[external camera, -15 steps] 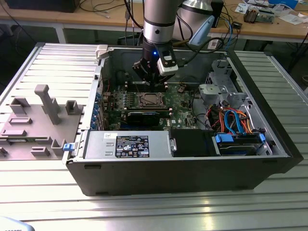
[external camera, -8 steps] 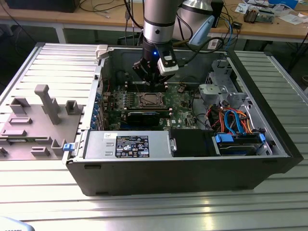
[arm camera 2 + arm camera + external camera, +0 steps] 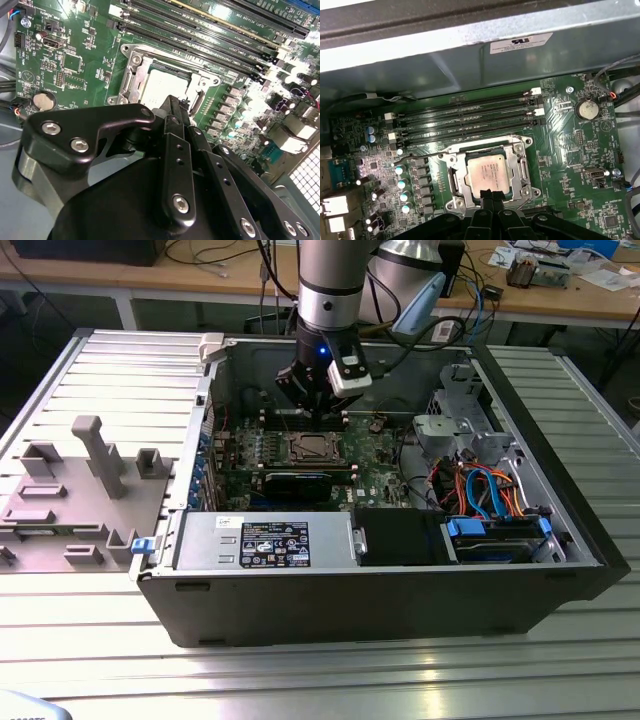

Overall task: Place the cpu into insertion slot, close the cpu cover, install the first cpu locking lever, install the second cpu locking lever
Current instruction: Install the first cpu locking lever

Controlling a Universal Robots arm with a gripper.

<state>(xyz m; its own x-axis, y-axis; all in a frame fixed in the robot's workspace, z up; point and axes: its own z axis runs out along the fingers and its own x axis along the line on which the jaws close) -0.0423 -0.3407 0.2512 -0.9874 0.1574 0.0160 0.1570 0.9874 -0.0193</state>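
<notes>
- While hovering just above the insertion slot point(image 3: 487, 175), the hand point(image 3: 491, 194) has its fingertips clenched together, grasping nothing.
- Cpu point(image 3: 488, 172): seated flat within that slot, cpu cover point(image 3: 520, 150) lying around it.

power supply label point(image 3: 274, 543): print too small to read, near side of case
case wall sticker point(image 3: 521, 44): a mark, can't make it out
cpu point(image 3: 487, 174): faint markings on top, unreadable
</notes>
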